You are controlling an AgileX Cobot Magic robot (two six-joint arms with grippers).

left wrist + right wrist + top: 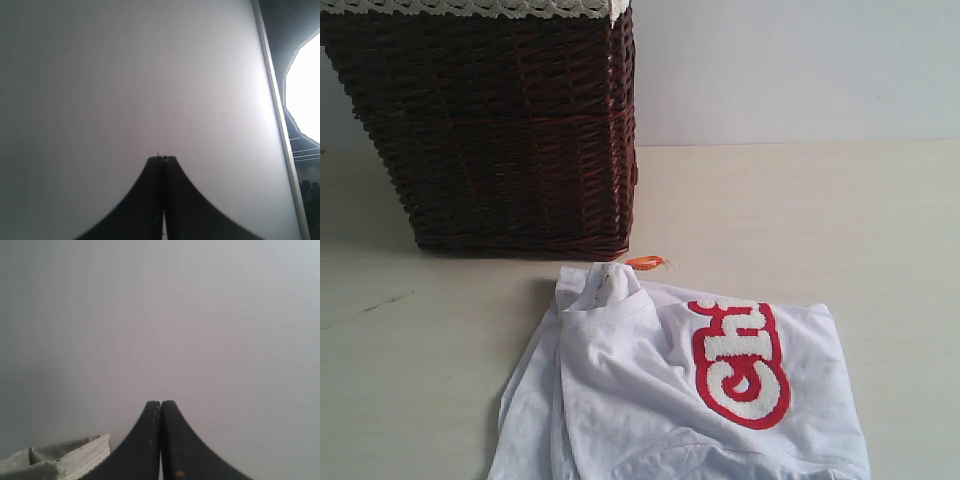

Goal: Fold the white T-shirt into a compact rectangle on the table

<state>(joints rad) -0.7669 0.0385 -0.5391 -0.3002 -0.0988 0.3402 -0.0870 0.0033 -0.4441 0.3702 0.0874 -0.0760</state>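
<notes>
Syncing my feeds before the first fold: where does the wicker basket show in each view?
Exterior: wicker basket fills the upper left, behind the white T-shirt.
Left wrist: not in it; only the shut left gripper.
Right wrist: apparently its lace-trimmed liner, beside the shut right gripper.
Shared landmark: that liner, also atop the basket in the exterior view.

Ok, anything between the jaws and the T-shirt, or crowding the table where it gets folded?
Only a small orange object on the table, right by the T-shirt's collar. The T-shirt lies uncovered on the table; the basket stands close beyond its collar. Neither arm shows in the exterior view, so their approach can't be checked.
</notes>
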